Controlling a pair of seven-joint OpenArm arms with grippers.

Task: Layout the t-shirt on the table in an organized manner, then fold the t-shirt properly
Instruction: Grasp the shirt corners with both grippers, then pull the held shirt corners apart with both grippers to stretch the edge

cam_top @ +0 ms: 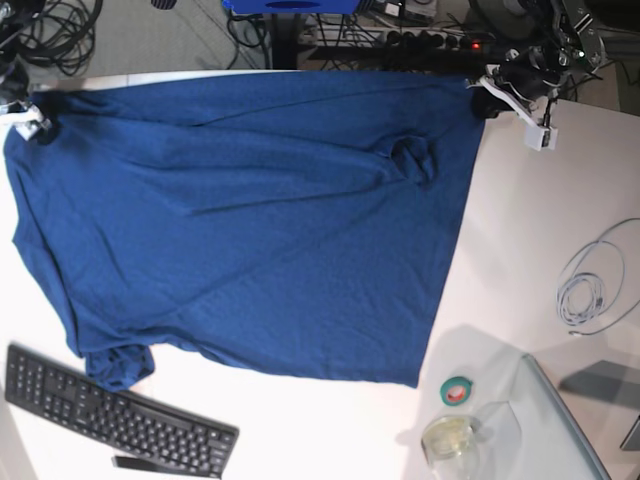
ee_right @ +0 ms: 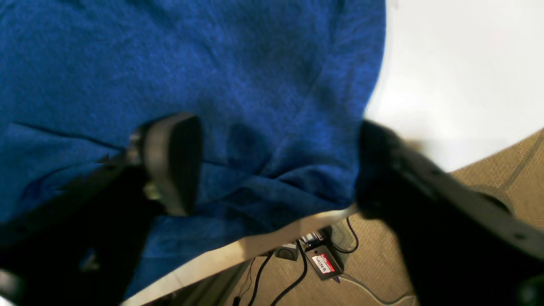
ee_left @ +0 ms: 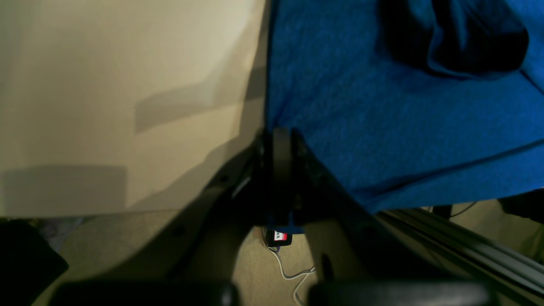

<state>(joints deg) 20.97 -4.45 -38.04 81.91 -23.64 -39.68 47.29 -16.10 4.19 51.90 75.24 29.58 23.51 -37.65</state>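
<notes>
Lying nearest the base view, beyond the black keyboard (cam_top: pixel 120 412), the navy T-shirt (cam_top: pixel 255 235) is spread over the white table (cam_top: pixel 545 250) but bunched at one near corner, so the layout looks mostly done and the folding proper seems still to do. Farther off, a loose ruck crosses it short of the far edge, where the left gripper (ee_left: pixel 281 140) is closed on the shirt's corner, while the right gripper (ee_right: pixel 276 157) straddles the opposite far corner, its fingers apart with cloth between them, not clamped.
</notes>
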